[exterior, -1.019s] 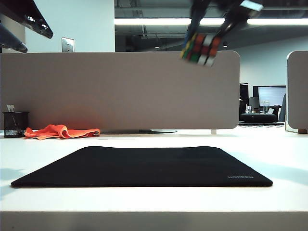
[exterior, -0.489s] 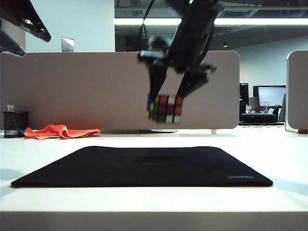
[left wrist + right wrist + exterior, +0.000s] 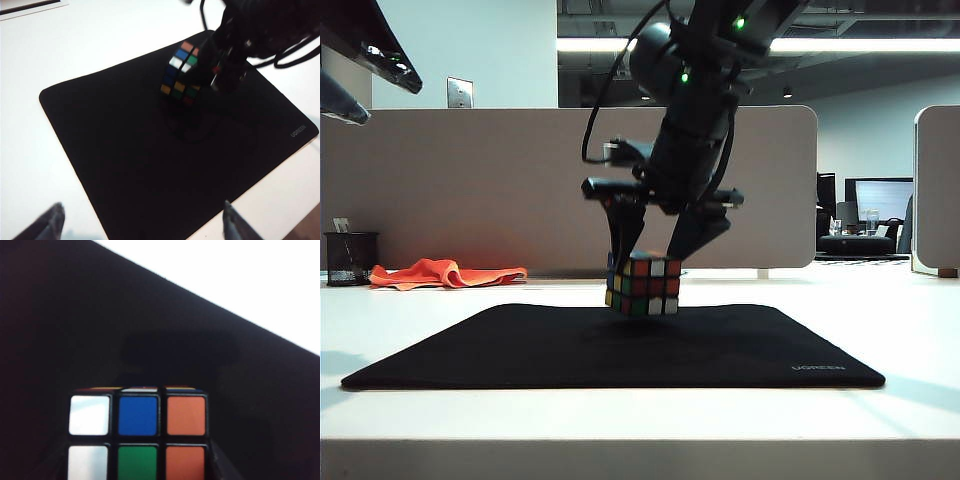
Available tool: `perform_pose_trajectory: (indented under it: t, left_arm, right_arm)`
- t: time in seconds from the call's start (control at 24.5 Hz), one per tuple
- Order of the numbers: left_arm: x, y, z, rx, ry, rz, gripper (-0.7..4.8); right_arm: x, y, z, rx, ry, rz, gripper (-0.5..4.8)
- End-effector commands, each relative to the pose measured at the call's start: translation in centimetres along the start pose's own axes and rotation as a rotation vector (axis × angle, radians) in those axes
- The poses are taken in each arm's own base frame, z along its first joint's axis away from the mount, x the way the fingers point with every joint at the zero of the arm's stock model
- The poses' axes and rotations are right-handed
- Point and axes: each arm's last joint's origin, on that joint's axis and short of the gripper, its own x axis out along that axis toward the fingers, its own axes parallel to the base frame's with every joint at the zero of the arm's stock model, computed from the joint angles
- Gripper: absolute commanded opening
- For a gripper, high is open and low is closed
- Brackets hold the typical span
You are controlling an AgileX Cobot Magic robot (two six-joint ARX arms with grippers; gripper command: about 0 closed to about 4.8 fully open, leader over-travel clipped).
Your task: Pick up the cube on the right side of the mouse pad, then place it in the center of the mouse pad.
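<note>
Lowered, right hand point(image 3: 645, 262) grips cube point(image 3: 642, 285) over UGREEN-marked mouse pad point(image 3: 520, 350); left hand point(image 3: 140, 225) open, raised.

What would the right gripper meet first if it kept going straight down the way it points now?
The right gripper, shut on the cube, points down at the mouse pad. The cube's underside would meet the pad's middle first; it looks just above the fabric, though the gap is hard to judge.

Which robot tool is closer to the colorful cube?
The right tool. It is clamped on the cube, just above the middle of the mouse pad. The left tool hangs open, high off to the side, far from the cube.
</note>
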Motion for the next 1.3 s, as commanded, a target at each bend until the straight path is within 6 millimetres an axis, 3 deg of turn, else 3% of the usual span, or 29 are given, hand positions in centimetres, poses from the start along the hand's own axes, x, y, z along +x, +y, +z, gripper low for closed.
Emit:
perform_pose_trajectory:
  t: [0.04,0.12,0.29,0.45,0.65,0.73,0.86,0.98,1.02,1.22,1.3]
  left_arm:
    - [-0.2,0.0,0.3,0.013,-0.014,0.002,4.04]
    - [-0.2,0.0,0.3,0.013,-0.015,0.002,4.04]
    - [-0.2,0.0,0.3,0.013,-0.014,0.002,4.04]
    - [-0.2,0.0,0.3,0.013,-0.014,0.002,4.04]
    - [-0.2,0.0,0.3,0.013,-0.014,0.002,4.04]
    - [-0.2,0.0,0.3,0.013,-0.014,0.002,4.04]
    - [-0.2,0.0,0.3,0.013,-0.016,0.002,4.04]
    - [-0.2,0.0,0.3,0.016,-0.021,0.002,3.9]
    - [-0.2,0.0,0.4,0.018,-0.028,0.0,3.38]
    - [-0.2,0.0,0.4,0.008,-0.024,0.0,0.86]
    - [-0.2,0.0,0.3,0.006,-0.02,-0.001,0.47]
  right_arm:
    - [-0.1,0.1,0.3,-0.005,-0.017,0.007,3.2]
    - [-0.1,0.2,0.3,-0.004,-0.015,0.022,3.49]
    - [-0.2,0.2,0.3,-0.004,-0.017,0.026,3.54]
    - [-0.2,0.2,0.1,-0.005,0.0,0.024,4.42]
    - [-0.7,0.1,0.2,-0.004,-0.002,0.028,4.4]
    - [-2.2,0.1,0.8,-0.001,-0.037,0.029,4.32]
    - [-6.6,-0.3,2.0,0.006,-0.143,-0.003,2.76]
    - [-10.9,-1.0,2.6,-0.018,-0.226,-0.039,1.59]
    - [-13.1,-1.7,2.6,-0.017,-0.253,-0.048,1.2]
    - [-17.9,-3.5,1.6,0.017,-0.257,-0.11,0.03]
    - [-19.5,-4.2,1.1,0.034,-0.257,-0.155,-0.07]
